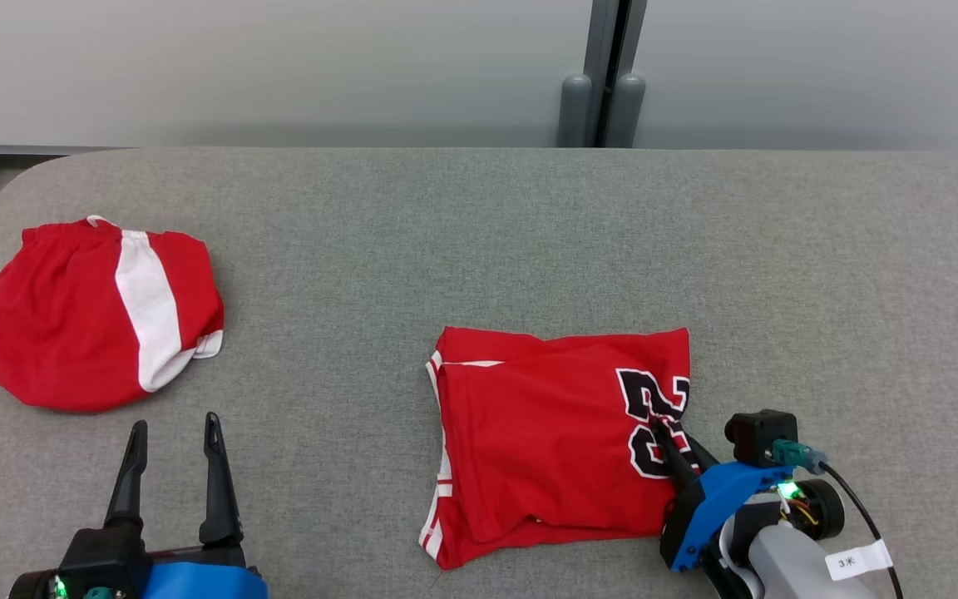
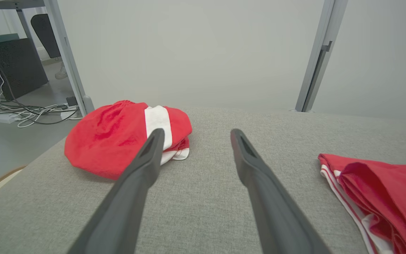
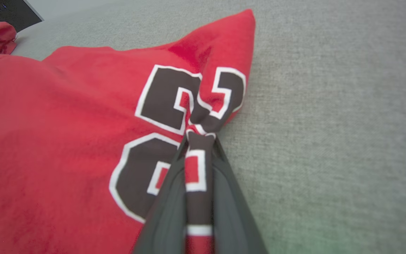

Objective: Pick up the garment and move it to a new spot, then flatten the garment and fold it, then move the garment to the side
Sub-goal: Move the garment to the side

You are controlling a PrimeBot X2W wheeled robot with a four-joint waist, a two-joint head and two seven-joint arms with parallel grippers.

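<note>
Soft, even light comes down from overhead, bright and flat, and the grey table (image 1: 479, 216) carries only thin, faint shadows along the near edge of the red jersey (image 1: 545, 433). The head view is crisp throughout. The left wrist view's wide lens shows the metal post (image 2: 317, 56) leaning off upright. In the right wrist view the right gripper (image 3: 200, 139) blurs close to the lens, and a green cast tints the table at the bottom right.

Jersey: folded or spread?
Folded: the jersey lies as a compact rectangle, with stacked layers showing along its left edge. The right gripper is shut on its right edge, at the number.
</note>
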